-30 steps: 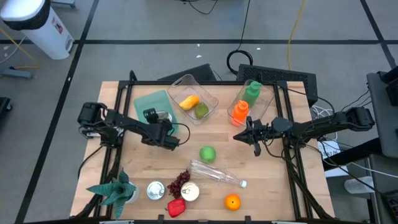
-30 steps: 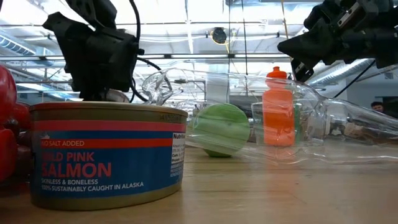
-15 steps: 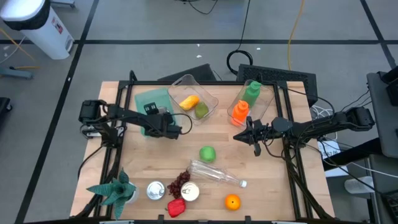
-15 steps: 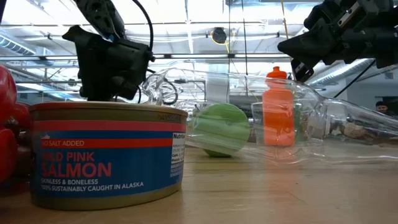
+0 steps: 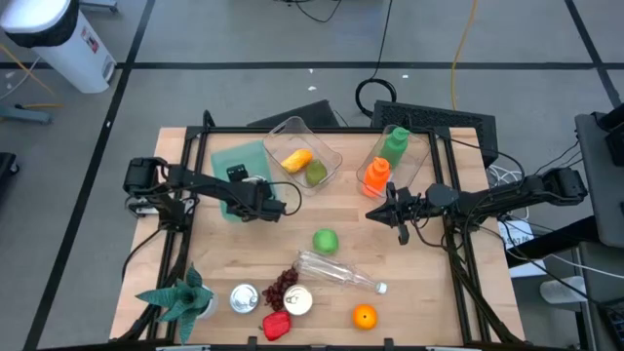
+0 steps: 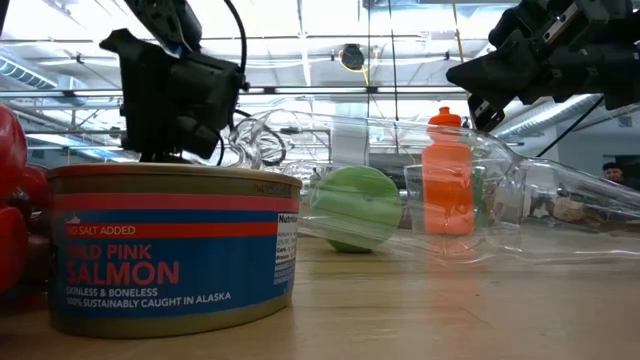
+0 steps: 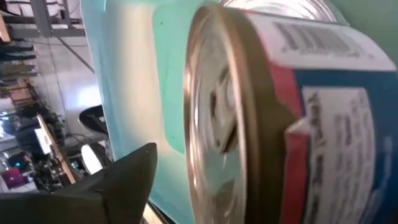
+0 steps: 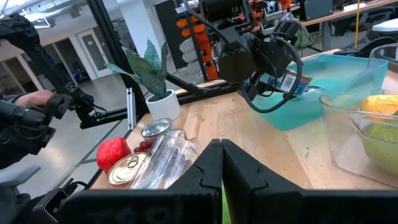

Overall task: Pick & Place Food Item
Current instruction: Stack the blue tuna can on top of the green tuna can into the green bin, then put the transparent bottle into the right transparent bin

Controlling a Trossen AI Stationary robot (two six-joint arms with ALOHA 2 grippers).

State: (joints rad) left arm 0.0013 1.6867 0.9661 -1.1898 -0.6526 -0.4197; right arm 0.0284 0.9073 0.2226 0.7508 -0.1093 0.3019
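One can (image 7: 280, 118) lies sideways by the open left hand (image 5: 265, 205), lid facing the wrist.

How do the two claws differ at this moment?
The left claw is opening beside a can over the teal tray; the right claw is shut and empty. The left claw is at work by the clear bin; the right claw waits near the orange bottle. Both hang above the table.

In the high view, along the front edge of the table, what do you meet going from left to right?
Potted plant → silver can → red grapes → can lying beside the grapes → clear plastic bottle, its cap pointing right → orange. The red pepper under the grapes overlaps them, so I leave it out.
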